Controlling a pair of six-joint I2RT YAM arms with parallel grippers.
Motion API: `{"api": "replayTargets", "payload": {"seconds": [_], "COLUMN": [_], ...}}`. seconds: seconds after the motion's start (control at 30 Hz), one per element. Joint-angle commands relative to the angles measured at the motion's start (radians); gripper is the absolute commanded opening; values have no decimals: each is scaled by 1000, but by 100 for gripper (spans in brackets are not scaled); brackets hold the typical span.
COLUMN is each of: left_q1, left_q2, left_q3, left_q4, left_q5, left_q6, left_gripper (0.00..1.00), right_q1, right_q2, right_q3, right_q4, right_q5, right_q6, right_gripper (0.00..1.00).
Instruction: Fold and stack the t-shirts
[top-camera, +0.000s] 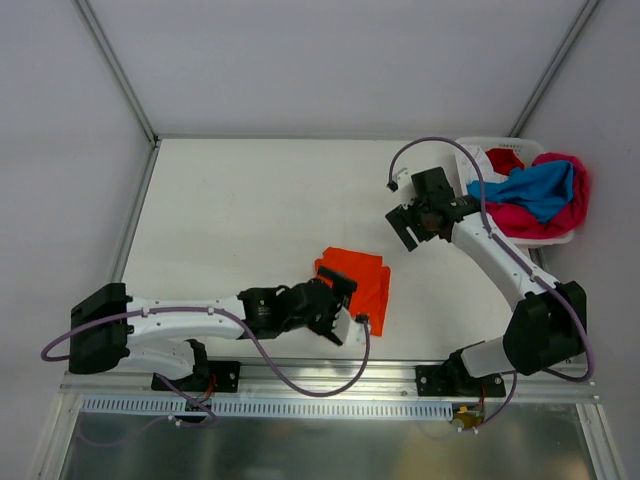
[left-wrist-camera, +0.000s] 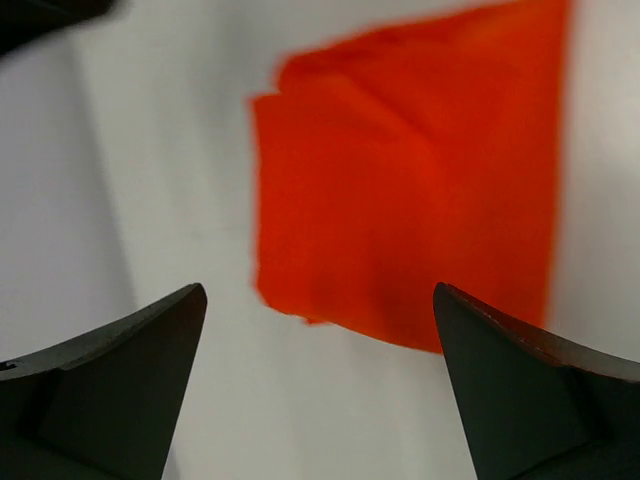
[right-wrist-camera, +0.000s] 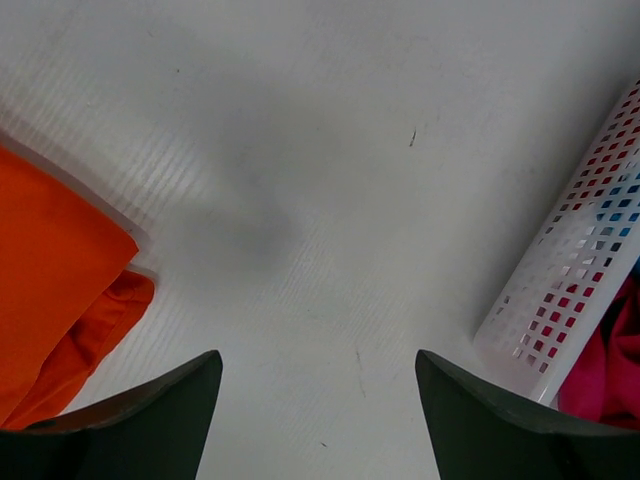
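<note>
A vivid orange t-shirt lies folded into a small rectangle on the white table, near the front middle. My left gripper hovers at its near-left edge, open and empty. In the left wrist view the orange shirt lies just ahead of the open gripper. My right gripper is open and empty above bare table, between the orange shirt and the basket. The right wrist view shows the open gripper with the orange shirt at the left edge. Blue, magenta-pink and red shirts lie heaped in the basket.
A white plastic basket stands at the back right, with cloth hanging over its right rim. Its perforated wall shows in the right wrist view. Metal frame rails run along the table's left side and front edge.
</note>
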Motion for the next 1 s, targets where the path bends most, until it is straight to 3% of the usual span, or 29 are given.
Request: {"api": "replayTargets", "payload": {"seconds": [0.0,0.27,0.37,0.63,0.97], "left_q1": [-39,-165,-194,-203,-203], "left_q2": [0,-46,-40,-42,-37], "left_q3": [-101,-327,-367,-424,-334], "left_q4": [-262,98,160,160,57], "left_q5": [58,-34,-94,-92,-36], "left_q6": [-117,-42,21,12,-83], "left_gripper": [99,99,99,99,99], "right_q1": [4,-2,-20,-54,-66], "right_q2": [31,60,91,114,105], "right_q3": [23,11,11,3,19], "right_q4": [-1,7,7,5,-13], "right_q5": [42,39,25,21,-16], "right_q6": [-15,-19,-13,-15,4], "right_gripper": [83,83,83,83,83]}}
